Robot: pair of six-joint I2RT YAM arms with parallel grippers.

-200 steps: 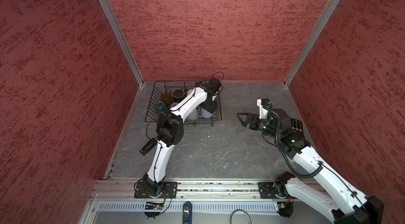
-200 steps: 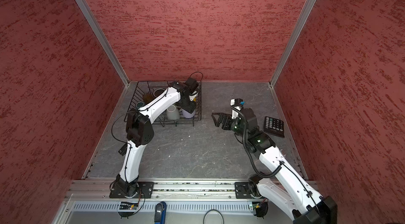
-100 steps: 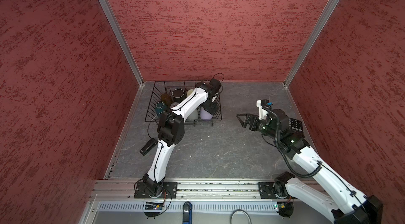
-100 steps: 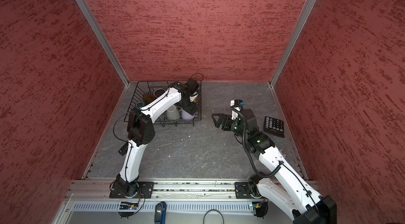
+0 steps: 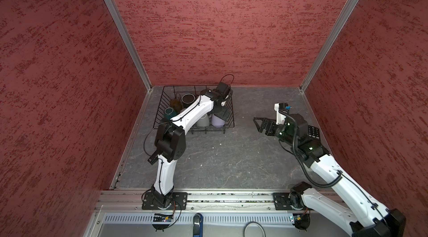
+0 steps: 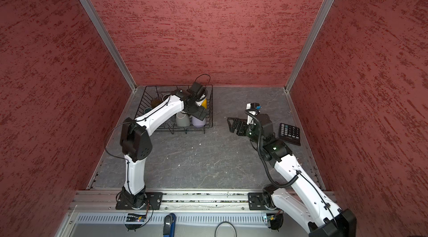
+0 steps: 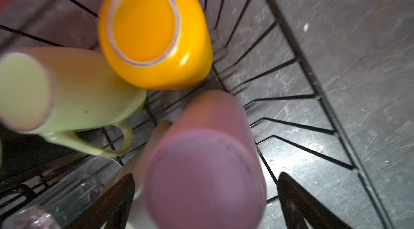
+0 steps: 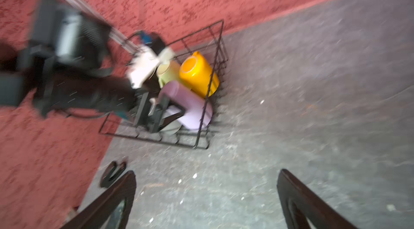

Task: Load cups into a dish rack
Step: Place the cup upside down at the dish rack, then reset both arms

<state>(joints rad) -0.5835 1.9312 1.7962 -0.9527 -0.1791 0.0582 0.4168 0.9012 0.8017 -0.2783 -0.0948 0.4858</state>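
Left arm reaches into the dish rack [image 5: 162,105]; right arm hovers aside.
The left arm stretches toward 1 o'clock, the left pincer [image 6: 199,112] pointing down over the rack's 5 o'clock corner. The lilac tumbler [image 5: 217,121] stands there between the jaws, which are spread wide and grip nothing. The yellow mug [image 7: 154,31] stands just beside it. The right pincer [image 5: 257,124], at 3 o'clock over the bench [image 5: 208,159], gapes wide and is empty.

Both top views are sharp and evenly lit, wrist views smeared with blur, glare on the bench [image 7: 310,149]
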